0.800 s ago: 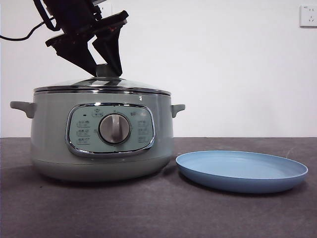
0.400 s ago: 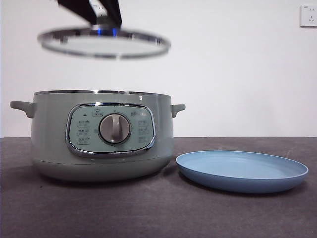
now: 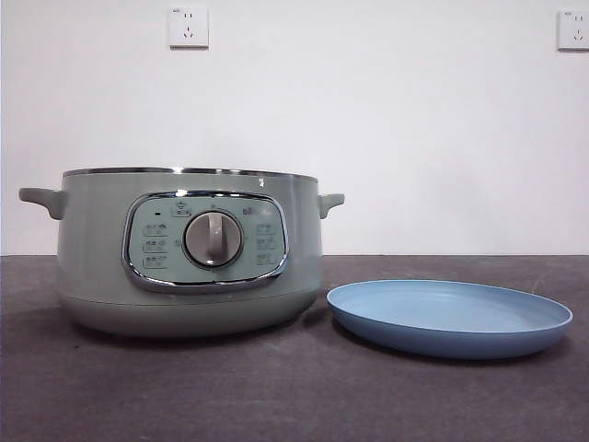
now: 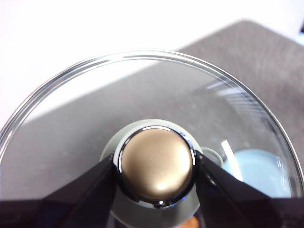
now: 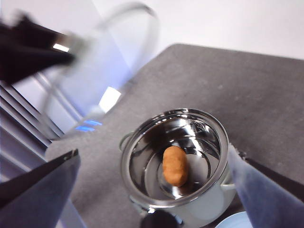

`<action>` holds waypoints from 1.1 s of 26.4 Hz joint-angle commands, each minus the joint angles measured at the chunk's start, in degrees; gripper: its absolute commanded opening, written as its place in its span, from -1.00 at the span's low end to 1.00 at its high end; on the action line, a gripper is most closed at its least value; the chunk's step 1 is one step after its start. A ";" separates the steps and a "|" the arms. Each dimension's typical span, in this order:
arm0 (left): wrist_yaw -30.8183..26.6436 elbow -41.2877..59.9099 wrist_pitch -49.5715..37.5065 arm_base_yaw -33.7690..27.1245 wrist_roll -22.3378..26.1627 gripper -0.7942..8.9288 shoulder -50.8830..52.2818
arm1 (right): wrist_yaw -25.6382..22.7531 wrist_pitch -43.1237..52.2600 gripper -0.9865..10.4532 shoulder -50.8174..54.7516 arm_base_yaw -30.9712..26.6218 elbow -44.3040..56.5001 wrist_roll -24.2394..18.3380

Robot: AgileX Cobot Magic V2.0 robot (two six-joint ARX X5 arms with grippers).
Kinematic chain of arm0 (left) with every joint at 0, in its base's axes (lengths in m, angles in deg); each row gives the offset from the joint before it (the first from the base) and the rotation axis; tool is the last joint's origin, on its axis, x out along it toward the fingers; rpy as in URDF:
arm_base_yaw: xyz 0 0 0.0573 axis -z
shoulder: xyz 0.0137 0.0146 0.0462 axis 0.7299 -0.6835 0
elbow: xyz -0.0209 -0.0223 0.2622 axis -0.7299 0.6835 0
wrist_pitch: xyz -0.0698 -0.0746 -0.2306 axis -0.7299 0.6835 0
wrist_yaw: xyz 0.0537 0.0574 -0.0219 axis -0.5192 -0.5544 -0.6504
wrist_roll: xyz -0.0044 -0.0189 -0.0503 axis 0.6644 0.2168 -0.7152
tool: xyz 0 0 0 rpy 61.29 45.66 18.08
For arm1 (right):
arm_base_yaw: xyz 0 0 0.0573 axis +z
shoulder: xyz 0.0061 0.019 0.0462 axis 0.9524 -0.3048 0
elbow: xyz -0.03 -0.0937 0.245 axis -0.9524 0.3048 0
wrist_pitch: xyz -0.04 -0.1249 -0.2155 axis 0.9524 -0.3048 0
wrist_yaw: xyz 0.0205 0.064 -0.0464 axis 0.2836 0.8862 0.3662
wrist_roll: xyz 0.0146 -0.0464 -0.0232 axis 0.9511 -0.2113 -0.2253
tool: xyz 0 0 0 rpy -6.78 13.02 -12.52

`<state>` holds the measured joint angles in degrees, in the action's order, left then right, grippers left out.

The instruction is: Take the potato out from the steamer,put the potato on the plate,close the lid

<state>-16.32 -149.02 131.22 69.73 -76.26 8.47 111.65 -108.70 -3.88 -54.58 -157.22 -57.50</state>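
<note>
The pale green steamer (image 3: 92, 239) stands uncovered at the left of the table. Seen from above in the right wrist view, the steamer (image 5: 137, 142) has the orange-brown potato (image 5: 175, 165) lying on its shiny bottom. My left gripper (image 4: 156, 166) is shut on the round knob of the glass lid (image 4: 142, 85), held high and out of the front view. In the right wrist view the lid (image 5: 95, 80) shows blurred, up beside the pot. My right gripper (image 5: 153, 151) hangs open above the pot, holding nothing. The light blue plate (image 3: 451, 318) lies right of the steamer.
Two wall sockets (image 3: 188, 26) sit on the white wall behind. The dark grey table (image 3: 294, 396) runs in front of pot and plate. Through the glass, the plate (image 4: 251, 173) shows below.
The lid has risen from the steamer's rim, up and out of the front view, with the dark gripper holding it. The pot now stands uncovered.
</note>
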 commanded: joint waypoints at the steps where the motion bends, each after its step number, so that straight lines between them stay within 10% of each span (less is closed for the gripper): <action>1: -0.22 -1.44 -0.42 -1.75 1.95 -0.85 5.25 | -4.50 -1.14 0.43 -4.39 4.04 -3.58 -1.57; 18: -5.20 -1.44 20.33 -8.39 6.23 -0.85 17.79 | -22.73 -2.34 0.42 -35.17 22.71 -20.94 -8.33; 29: -12.35 -1.44 26.77 -8.37 6.21 -0.85 16.31 | -23.06 -2.49 0.37 -47.95 24.11 -20.94 -9.70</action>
<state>-28.28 -149.72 154.95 61.49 -70.75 24.38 88.53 -111.54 -51.16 -30.65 -177.96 -66.55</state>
